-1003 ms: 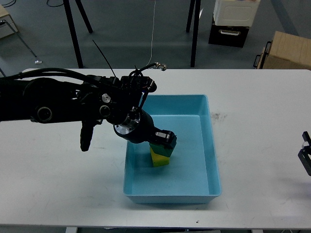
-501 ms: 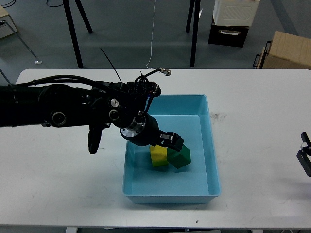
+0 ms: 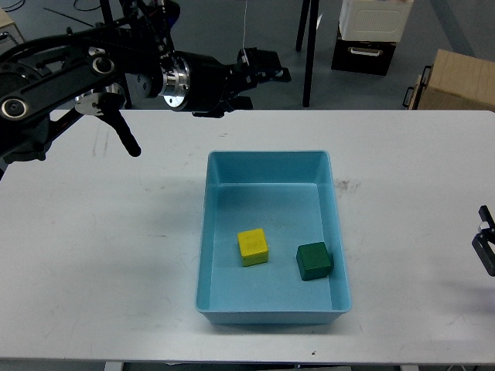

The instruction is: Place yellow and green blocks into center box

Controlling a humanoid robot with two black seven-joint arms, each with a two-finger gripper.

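The yellow block (image 3: pixel 253 246), a small cube, lay flat on the floor of the light-blue center box (image 3: pixel 271 164), toward its near half and left of middle. The dark green block (image 3: pixel 314 261), a like-sized cube turned slightly askew, sat to its right, apart from it, near the box's right wall.

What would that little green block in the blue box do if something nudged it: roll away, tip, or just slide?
The green block looks like a flat-faced cube resting on one face, so it would probably slide rather than roll. It seems squat, so tipping looks unlikely. It lies near the right wall of the blue box, which would likely stop it quickly on that side.
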